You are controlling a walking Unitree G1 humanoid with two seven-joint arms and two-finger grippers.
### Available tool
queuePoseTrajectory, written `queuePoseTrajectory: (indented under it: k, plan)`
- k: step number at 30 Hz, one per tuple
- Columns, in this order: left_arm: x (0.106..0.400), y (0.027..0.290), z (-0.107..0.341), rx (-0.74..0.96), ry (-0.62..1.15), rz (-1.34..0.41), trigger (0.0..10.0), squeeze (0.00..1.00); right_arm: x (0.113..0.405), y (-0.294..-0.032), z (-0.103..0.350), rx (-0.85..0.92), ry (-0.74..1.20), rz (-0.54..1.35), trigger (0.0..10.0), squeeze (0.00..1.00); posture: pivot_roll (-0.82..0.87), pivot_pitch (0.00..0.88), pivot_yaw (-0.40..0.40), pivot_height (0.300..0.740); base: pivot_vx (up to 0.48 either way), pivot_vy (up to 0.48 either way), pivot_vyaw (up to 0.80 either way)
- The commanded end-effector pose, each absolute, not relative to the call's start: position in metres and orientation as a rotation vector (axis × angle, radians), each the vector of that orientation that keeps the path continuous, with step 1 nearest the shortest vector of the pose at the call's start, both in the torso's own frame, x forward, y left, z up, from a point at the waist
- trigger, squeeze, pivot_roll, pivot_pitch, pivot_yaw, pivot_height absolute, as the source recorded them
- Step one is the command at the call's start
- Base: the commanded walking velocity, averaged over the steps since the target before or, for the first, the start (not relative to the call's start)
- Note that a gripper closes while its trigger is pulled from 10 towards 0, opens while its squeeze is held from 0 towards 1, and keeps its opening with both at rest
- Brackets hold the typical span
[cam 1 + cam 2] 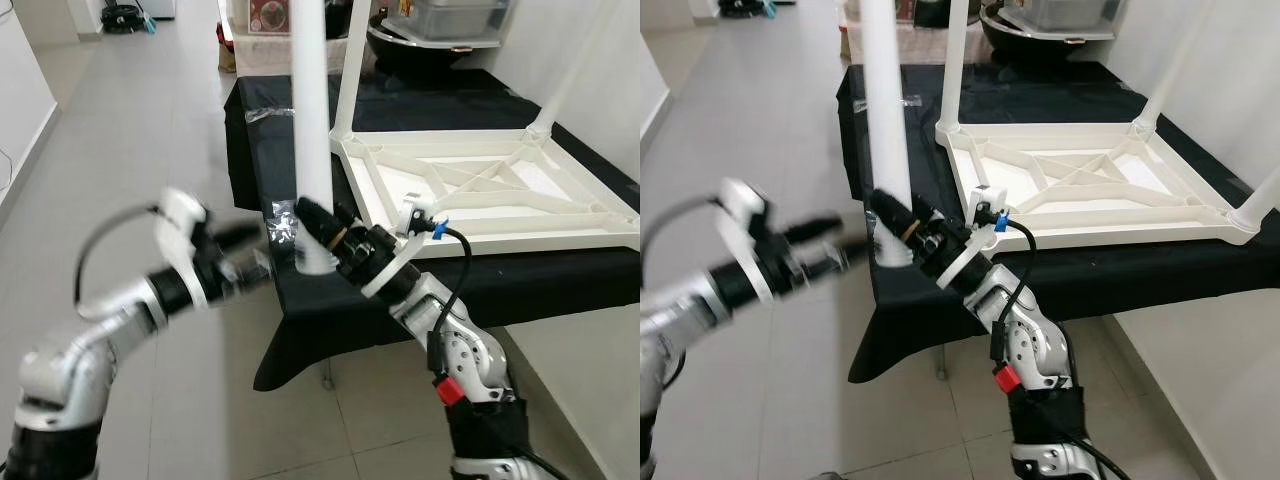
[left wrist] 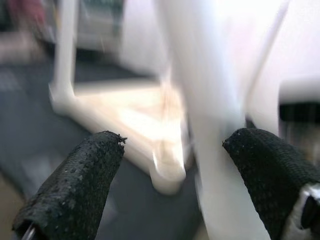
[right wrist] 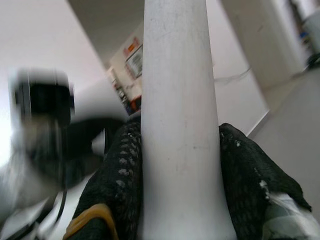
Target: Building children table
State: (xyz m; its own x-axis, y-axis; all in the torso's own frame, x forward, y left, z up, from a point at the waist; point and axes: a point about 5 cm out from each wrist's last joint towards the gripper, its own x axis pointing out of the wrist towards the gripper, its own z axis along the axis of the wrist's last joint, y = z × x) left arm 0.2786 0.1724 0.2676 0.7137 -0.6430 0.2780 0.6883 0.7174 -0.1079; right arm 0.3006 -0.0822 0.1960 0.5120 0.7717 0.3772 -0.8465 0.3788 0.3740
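The white children's table [image 1: 490,185] lies upside down in the right half of the frame, on a tabletop [image 1: 300,100] draped in black cloth, its ribbed underside facing up and legs already standing at its far corners. In the centre of the frame the right gripper [image 1: 312,232] is clenched around the lower end of a loose white table leg [image 1: 311,110], which stands upright and runs out of the top of the picture; the right wrist view shows the two black fingers [image 3: 120,185] pressed against either side of the round tube. That leg is held just off the near left corner of the upturned table, above the edge of the black cloth. The left gripper [image 1: 245,238] reaches in from the lower left, smeared with motion blur, close beside the leg's lower end; in its wrist view the fingers [image 2: 75,190] stand spread apart with the white leg between them, nothing gripped. A grey tiled floor [image 1: 150,120] stretches away toward the upper left, and dark tubs sit at the top behind the table.
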Motion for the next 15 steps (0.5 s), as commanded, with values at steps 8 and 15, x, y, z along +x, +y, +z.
queuePoseTrajectory:
  k: [8, 15]
  plan:
    - [0.280, 0.202, 0.278, -0.385, -0.236, -0.722, 10.0, 0.00, 0.291, -0.102, 0.161, 0.483, -0.012, 1.137, 0.0, 0.00, 0.12, 0.070, -0.058, 0.740, 0.000, 0.000, 0.00]
    - [0.280, 0.207, 0.259, -0.399, -0.161, -0.684, 10.0, 0.00, 0.276, -0.110, 0.159, 0.434, 0.040, 1.291, 0.0, 0.00, 0.12, 0.076, -0.057, 0.740, 0.000, 0.000, 0.00]
